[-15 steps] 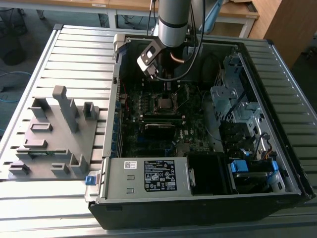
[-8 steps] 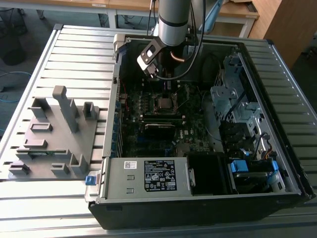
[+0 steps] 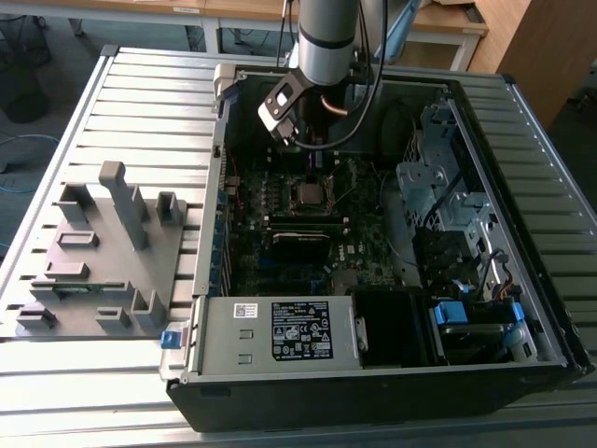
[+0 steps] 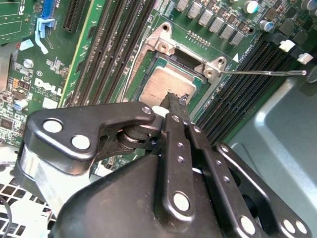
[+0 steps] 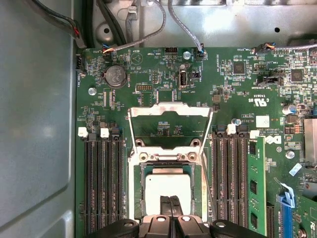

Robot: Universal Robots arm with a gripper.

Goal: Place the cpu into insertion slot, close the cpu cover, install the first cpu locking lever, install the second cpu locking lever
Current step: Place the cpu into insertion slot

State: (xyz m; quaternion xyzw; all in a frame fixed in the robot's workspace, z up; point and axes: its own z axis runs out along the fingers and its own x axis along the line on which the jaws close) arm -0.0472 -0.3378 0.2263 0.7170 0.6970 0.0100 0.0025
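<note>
The cpu (image 5: 168, 186) lies flat in the insertion slot (image 5: 134, 191), its grey top also showing in the second wrist view (image 4: 161, 83). My gripper (image 5: 170, 206) is shut, with its fingertips (image 4: 174, 98) together right over the chip's near edge. The cpu cover (image 5: 170, 111), a silver frame with a cut-out centre, is swung back off the slot and lies over the green board. A thin locking lever (image 4: 262, 73) sticks out from the slot's silver bracket (image 4: 210, 71). In the exterior view the arm (image 3: 322, 42) reaches down over the slot (image 3: 311, 194).
Long black memory slots (image 5: 101, 183) flank the socket on both sides, with a green stick (image 5: 255, 183) in one. The grey case wall (image 5: 34, 114) runs close beside the board. Cables (image 3: 373, 84) hang by the arm. A grey fixture (image 3: 103, 252) stands at the exterior view's left.
</note>
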